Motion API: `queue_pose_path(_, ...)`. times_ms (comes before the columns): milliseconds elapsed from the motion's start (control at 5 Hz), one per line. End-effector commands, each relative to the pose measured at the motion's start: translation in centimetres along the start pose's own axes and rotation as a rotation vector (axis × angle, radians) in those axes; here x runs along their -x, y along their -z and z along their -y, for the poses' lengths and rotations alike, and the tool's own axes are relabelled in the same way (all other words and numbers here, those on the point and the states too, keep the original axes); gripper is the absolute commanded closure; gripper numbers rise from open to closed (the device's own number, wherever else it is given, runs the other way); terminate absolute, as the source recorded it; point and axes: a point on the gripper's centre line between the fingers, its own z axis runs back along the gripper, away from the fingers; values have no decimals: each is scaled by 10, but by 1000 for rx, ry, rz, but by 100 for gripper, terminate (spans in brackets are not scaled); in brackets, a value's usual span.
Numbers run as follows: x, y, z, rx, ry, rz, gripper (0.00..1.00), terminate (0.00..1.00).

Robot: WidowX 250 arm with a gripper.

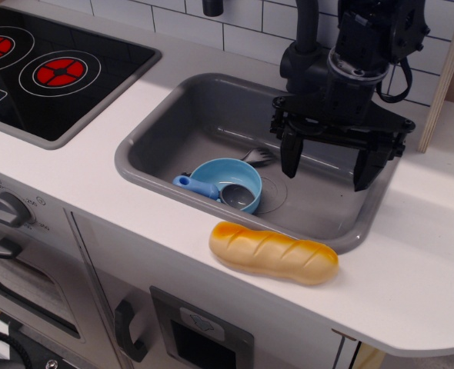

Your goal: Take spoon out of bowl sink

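The light-blue bowl [231, 179] sits in the grey sink [173, 127], near its front wall. The spoon [211, 190] lies across the bowl: its blue handle sticks out over the bowl's left rim and its grey scoop rests inside the bowl. My black gripper [328, 167] hangs above the right half of the sink, to the right of the bowl and apart from it. Its two fingers point down, spread wide, and hold nothing.
A thin grey fork [258, 157] lies in the sink just behind the bowl. A toy bread loaf [273, 252] lies on the white counter in front of the sink. The black stovetop [50, 69] is at the left. A black faucet [304, 38] stands behind the sink.
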Motion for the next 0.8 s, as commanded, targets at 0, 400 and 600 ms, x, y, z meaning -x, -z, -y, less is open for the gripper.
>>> queue_pose_path(0, 0, 0, 0, 0, 0, 0, 0, 0)
queue_pose_path(400, -25, 7, -46, 72, 351, -178, 0, 0)
queue_pose_path(600, -37, 14, -68, 49, 553, -288, 0, 0)
